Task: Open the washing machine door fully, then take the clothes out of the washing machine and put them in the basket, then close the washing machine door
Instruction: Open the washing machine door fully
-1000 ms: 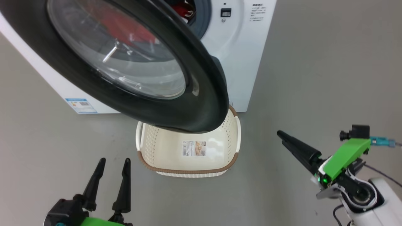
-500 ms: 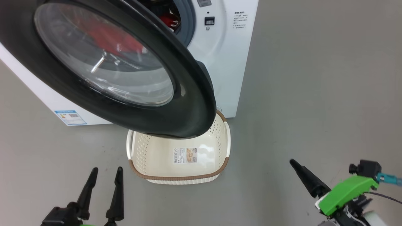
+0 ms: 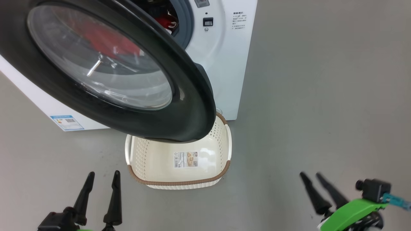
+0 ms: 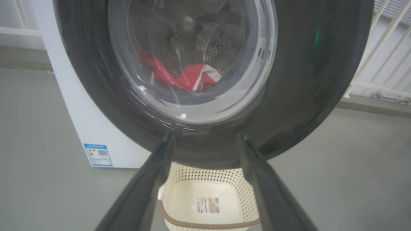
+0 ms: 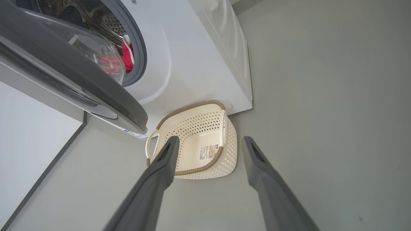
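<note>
The washing machine door [image 3: 189, 106] with its black rim and glass bowl stands partly open, swung out over the basket [image 3: 146, 181]. Red clothes [image 3: 163, 21] lie in the drum of the white washing machine [image 3: 221, 64], and show through the glass as clothes [image 4: 189, 77] in the left wrist view. The cream basket [image 5: 192, 171] sits on the floor below the door, with nothing in it but a label sticker. My left gripper [image 3: 102, 175] is open low at the left, pointing at the door [image 4: 305, 80]. My right gripper [image 3: 310, 175] is open at the lower right, apart from everything.
Grey floor [image 3: 321, 96] spreads to the right of the machine. A blue label sticker [image 3: 66, 122] sits low on the washer front. A white railing [image 4: 379, 48] stands right of the door in the left wrist view. A white wall [image 5: 29, 128] meets the floor in the right wrist view.
The head camera has shifted, moving the whole scene left and down. My right gripper has dropped lower right and turned, so both fingers now show apart. The door looks unchanged.
</note>
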